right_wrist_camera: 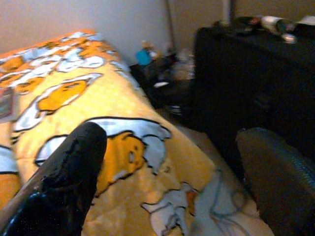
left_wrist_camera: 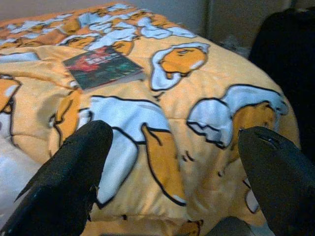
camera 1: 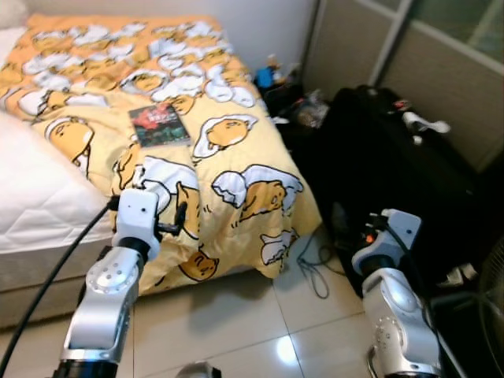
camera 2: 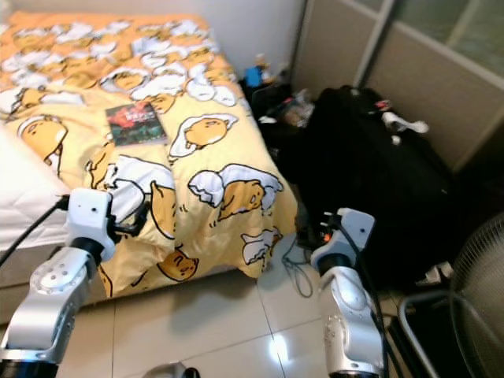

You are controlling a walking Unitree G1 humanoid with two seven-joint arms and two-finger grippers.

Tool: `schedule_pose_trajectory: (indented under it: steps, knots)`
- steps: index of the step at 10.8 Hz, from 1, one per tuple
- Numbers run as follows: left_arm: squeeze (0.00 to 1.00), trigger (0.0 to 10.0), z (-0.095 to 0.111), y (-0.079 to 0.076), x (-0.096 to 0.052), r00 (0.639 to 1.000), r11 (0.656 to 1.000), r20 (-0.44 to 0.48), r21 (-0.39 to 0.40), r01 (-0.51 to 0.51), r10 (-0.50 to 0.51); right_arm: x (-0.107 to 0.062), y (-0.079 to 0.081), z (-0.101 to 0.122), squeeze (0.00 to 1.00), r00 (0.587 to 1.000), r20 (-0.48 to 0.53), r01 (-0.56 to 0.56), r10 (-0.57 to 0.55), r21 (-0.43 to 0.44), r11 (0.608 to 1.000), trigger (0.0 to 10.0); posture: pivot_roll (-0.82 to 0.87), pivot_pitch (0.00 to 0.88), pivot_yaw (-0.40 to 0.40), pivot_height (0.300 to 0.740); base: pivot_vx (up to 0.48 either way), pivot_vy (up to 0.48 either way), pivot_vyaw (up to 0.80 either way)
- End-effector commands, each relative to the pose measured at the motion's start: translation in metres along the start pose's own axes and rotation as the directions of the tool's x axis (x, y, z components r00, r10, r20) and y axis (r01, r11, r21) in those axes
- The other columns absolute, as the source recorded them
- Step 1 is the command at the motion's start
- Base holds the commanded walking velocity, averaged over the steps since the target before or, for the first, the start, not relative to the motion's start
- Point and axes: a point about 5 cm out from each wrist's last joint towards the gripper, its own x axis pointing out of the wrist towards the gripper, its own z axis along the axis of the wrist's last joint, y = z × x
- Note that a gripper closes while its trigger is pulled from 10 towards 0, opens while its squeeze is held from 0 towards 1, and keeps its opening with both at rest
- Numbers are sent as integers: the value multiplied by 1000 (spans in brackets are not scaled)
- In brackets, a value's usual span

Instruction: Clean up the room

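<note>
The book (camera 1: 160, 124) lies flat on the yellow egg-print blanket (camera 1: 236, 165), mid-bed, well ahead of both arms. To lift it well, I judge the left gripper (left_wrist_camera: 177, 182), jaws spread wide and empty, should slide a finger under the near edge. The right gripper (right_wrist_camera: 172, 182) is likewise parted and empty, just right of the bed's corner. The black suitcase (camera 1: 394, 157) stands closed; contents hidden.

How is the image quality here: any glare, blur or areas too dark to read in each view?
Left eye view: sharp on the book and yellow blanket; a glare spot on the floor tiles; the black suitcase reads as near-featureless dark. Left wrist view: fingers soft, close and out of focus, book slightly blurred. Right wrist view: generally soft, suitcase side underexposed.
</note>
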Motion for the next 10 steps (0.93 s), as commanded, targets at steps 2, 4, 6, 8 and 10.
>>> schedule_pose_trajectory:
  steps: [2, 4, 6, 8, 10]
  knots:
    - [0, 10000, 2, -8, 2, 1000, 1000, -3, -18, 17, -17, 3, -9, 10, 0, 999, 29, 22, -21, -13, 1000, 10000, 38, 0, -33, 740, 0, 292, -231]
    - [0, 10000, 6, -9, 5, 1000, 997, 12, -72, 26, -25, 6, -13, 13, 0, 999, 27, 42, -41, -34, 999, 10000, 36, 0, -27, 740, 0, 296, -200]
    - [0, 10000, 9, 11, 6, 999, 999, 13, -21, -39, 39, 4, -2, 0, 0, 1000, -1, 11, -11, -30, 999, 10000, 72, 0, -36, 740, 0, 296, 0]
    - [0, 10000, 9, 15, 5, 999, 999, 8, 13, -32, 32, 5, 14, -2, 0, 999, 54, 8, 0, -162, 987, 10000, 71, 0, -29, 740, 0, 294, 0]
    - [0, 10000, 8, 8, 6, 1000, 1000, 7, 9, -3, 3, 8, 9, -2, 0, 1000, 19, -4, 6, -91, 996, 10000, 65, 0, -27, 740, 0, 292, 0]
